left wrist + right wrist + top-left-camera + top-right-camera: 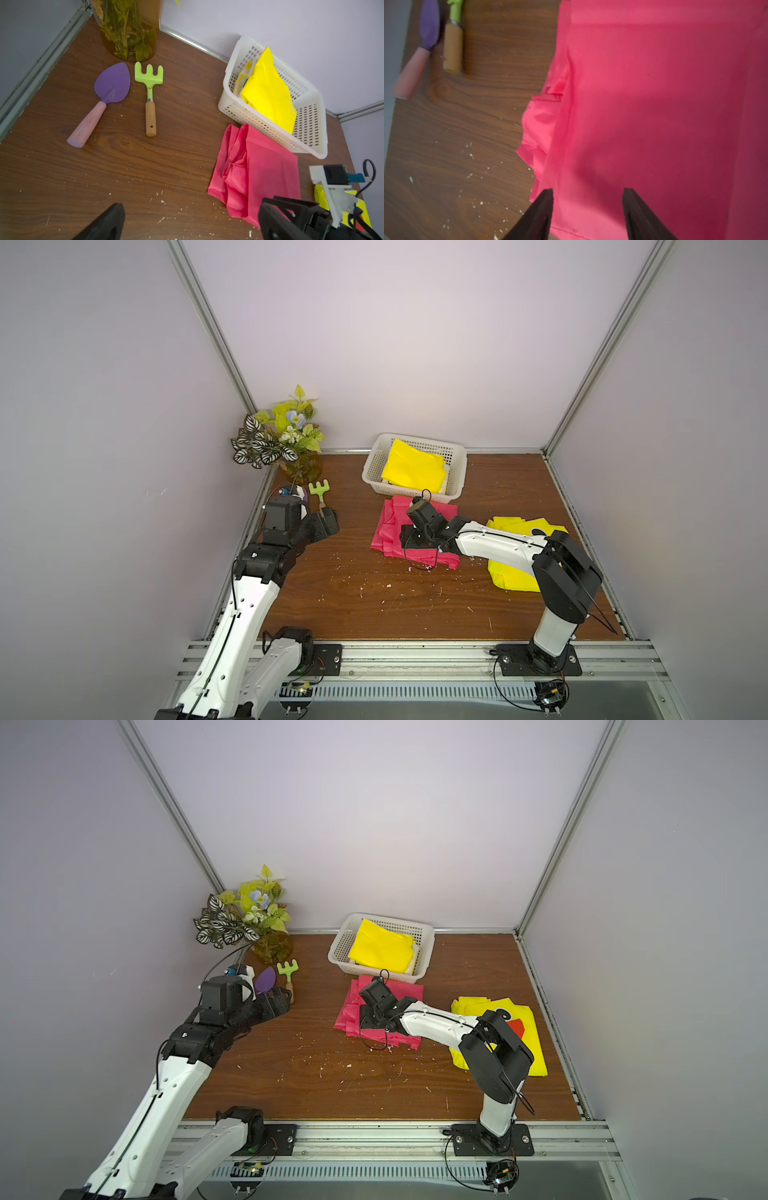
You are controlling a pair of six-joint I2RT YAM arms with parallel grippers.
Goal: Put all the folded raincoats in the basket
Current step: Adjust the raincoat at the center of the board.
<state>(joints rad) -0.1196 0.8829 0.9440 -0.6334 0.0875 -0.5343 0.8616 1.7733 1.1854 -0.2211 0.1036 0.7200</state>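
Observation:
The white basket (373,466) (338,946) (259,124) stands at the back of the table, with a folded yellow raincoat (413,466) (382,946) (268,93) lying in it. A folded pink raincoat (390,531) (351,1015) (259,166) (654,104) lies flat on the table just in front of the basket. My right gripper (406,537) (366,1019) (587,190) hovers low over the pink raincoat's near left part. It is open, its jaws apart above the fabric. My left gripper (329,522) (283,997) (191,202) is wide open and empty at the left.
Another yellow raincoat (515,576) (528,1052) lies on the right under my right arm. A vase of plants (299,468), a purple trowel (112,83) and a green rake (319,491) (149,76) sit at the back left. White crumbs dot the wooden table.

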